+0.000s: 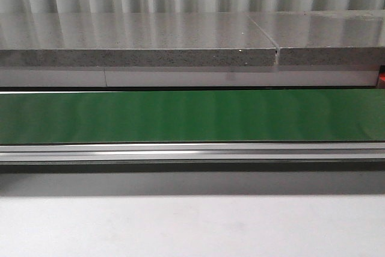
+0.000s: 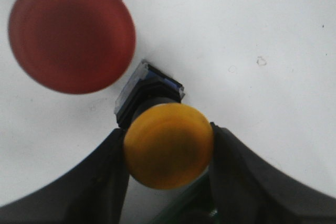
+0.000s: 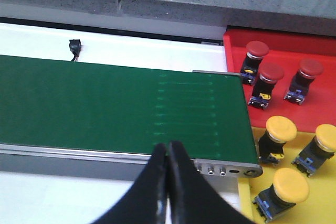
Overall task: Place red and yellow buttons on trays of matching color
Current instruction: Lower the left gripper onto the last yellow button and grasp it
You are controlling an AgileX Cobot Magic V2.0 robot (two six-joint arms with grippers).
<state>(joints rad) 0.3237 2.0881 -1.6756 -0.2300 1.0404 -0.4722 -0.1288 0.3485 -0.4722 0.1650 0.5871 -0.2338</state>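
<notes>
Gripping a yellow button (image 2: 168, 146) by its cap, the left gripper (image 2: 169, 153) has both fingers pressed against it over a white surface (image 2: 252, 35), a red button (image 2: 71, 33) lying just beyond at upper left. The right gripper (image 3: 168, 174) hangs with jaws closed and empty at the bottom centre, before the green belt (image 3: 105, 108). At the right edge lie the yellow tray (image 3: 304, 129) and, farther, the red tray (image 3: 283, 45), each carrying three matching buttons.

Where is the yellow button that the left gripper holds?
In the left wrist view, the yellow button sits between the left gripper's fingers, beside a red button.
</notes>
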